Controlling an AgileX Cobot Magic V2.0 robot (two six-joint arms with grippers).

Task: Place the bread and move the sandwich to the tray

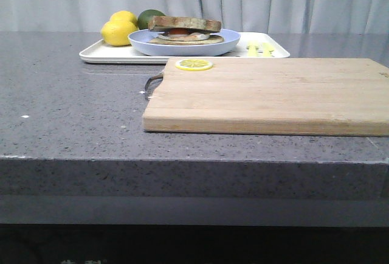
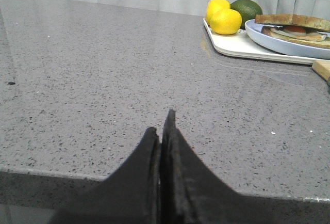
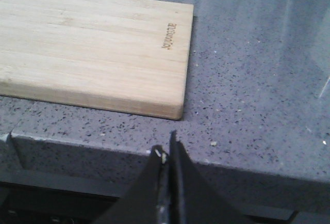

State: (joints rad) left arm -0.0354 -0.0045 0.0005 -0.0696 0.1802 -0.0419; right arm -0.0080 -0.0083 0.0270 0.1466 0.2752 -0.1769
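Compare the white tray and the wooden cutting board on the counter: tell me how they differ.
The tray is white with rounded corners; the cutting board is pale, bare wood with squarer edges. The tray sits farther back and carries the blue plate with the sandwich, two lemons and a green fruit; the cutting board lies nearer and holds only a lemon slice. Both are flat rectangles resting on the grey counter.

Grey speckled stone table carries two items directly. A wooden cutting board lies flat near the front edge. A white tray lies behind the cutting board, just beside its far edge; contact cannot be confirmed. A metal handle at the board's left end rests on the table.
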